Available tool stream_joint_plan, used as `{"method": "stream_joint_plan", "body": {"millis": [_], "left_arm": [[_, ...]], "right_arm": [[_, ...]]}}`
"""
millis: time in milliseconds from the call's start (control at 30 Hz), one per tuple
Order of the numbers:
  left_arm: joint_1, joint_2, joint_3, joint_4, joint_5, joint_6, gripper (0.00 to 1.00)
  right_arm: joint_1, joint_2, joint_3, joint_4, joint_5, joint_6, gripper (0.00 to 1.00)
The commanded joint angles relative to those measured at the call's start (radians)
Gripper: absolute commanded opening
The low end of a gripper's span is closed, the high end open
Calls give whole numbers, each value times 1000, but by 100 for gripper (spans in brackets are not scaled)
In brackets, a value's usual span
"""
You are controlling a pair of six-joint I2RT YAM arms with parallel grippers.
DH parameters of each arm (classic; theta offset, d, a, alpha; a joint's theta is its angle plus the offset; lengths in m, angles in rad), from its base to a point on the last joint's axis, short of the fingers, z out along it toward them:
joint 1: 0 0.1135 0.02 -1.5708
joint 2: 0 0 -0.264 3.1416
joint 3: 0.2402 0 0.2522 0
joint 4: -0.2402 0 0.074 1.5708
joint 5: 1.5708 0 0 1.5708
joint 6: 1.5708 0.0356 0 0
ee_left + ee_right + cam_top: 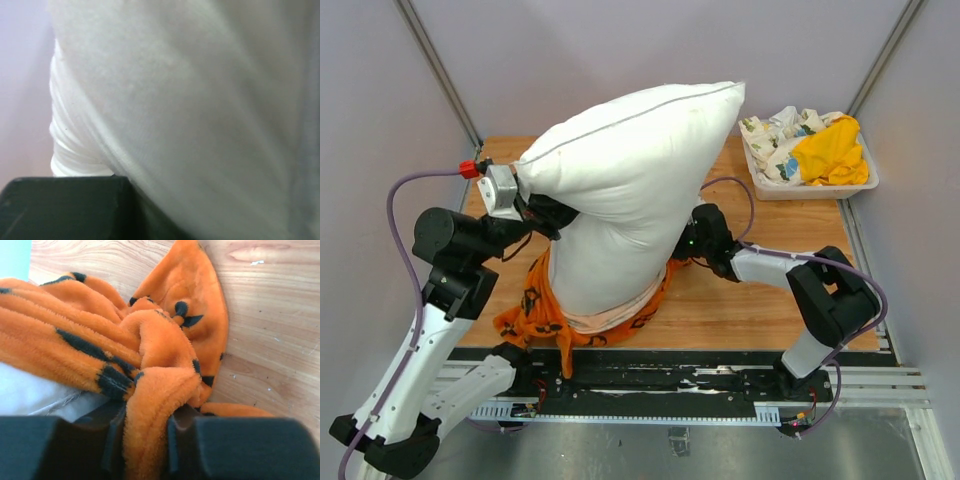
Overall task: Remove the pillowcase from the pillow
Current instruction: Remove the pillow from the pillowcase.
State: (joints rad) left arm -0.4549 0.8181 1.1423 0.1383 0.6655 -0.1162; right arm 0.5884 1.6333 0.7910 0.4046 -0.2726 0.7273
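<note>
The pillow [630,190] stands on end, long axis tilted up-right, only its lower end inside the bunched pillowcase [535,305] on the worktop [770,300]. The left jaws pinch the pillow's upper-left edge. The right jaws, low at its right, are clamped on 1 pillowcase fold. Parting likely runs along that axis.

There is one pillow [630,190] and one pillowcase [535,310]. Right of the pillow sit one bin [820,190], one yellow cloth [832,152] and one floral cloth [775,140].

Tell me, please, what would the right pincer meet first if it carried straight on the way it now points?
The pillowcase: a bunched orange fold sits between the fingers of the right pincer. Past it, probably the table.
</note>
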Motion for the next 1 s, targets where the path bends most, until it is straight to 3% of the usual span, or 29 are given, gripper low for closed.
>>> {"method": "stream_joint_plan", "body": {"millis": [0, 33, 100, 167, 300, 567, 733, 767, 867, 900, 967], "left_arm": [[-2, -95, -34, 530, -438, -52, 0], [-2, -92, -43, 591, -548, -58, 0], [-3, -72, -36, 664, -715, -60, 0], [-2, -48, -25, 736, -791, -72, 0], [-2, -4, -7, 876, -844, -93, 0], [-2, 45, 90, 935, -982, -150, 0], [-3, 55, 139, 911, -990, -139, 0], [-2, 56, 149, 892, -987, -139, 0], [-2, 60, 174, 849, -980, -128, 0], [-2, 63, 188, 823, -972, -122, 0], [-2, 77, 207, 775, -956, -102, 0]], "right_arm": [[10, 20, -37, 26, -10, 1, 10], [11, 18, -38, 22, -11, -3, 3], [11, 17, -45, 13, -10, -11, 1], [13, 18, -53, 13, -5, -15, 1], [40, 31, -65, -8, 20, -28, 1], [142, 127, -22, -72, 65, -60, 1], [102, 112, -7, -99, 42, -88, 6], [84, 95, -6, -111, 35, -95, 12], [12, 6, -8, -137, 12, -110, 67], [-10, -38, -9, -155, 14, -115, 78], [-39, -148, -2, -203, 45, -151, 88]]}}
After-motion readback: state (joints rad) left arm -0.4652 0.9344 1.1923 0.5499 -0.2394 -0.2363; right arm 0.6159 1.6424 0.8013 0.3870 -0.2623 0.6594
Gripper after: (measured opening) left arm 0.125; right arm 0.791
